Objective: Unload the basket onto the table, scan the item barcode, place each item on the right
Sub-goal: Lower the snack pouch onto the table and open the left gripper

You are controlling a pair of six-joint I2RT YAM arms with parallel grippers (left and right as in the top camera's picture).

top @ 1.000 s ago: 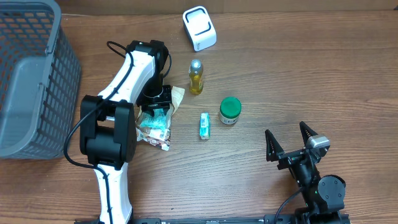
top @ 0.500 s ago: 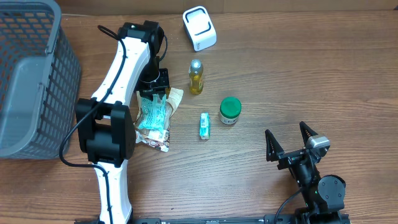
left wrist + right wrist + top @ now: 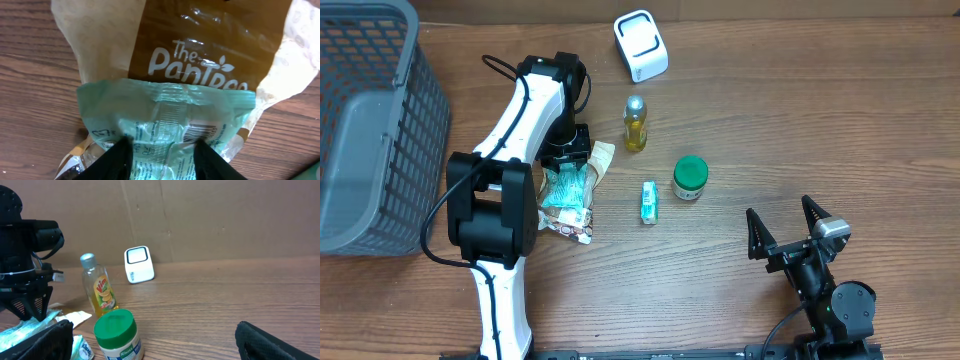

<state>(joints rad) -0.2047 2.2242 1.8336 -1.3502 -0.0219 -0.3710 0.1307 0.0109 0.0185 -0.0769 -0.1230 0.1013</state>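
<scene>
Left hand (image 3: pixel 567 160) sits over the teal packet (image 3: pixel 565 190), centre-left of the overhead frame, fingers astride it; can't tell if it's pinched or loose. Packet overlaps a brown packet (image 3: pixel 200 45). Risk: hand grabs both, or slick film slips out en route to scanner (image 3: pixel 640 45), upper centre. Right hand (image 3: pixel 780 208), lower right, is wide open and empty.

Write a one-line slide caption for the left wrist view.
Fingers spread over a teal packet lying on a brown bag on a wooden table.
</scene>
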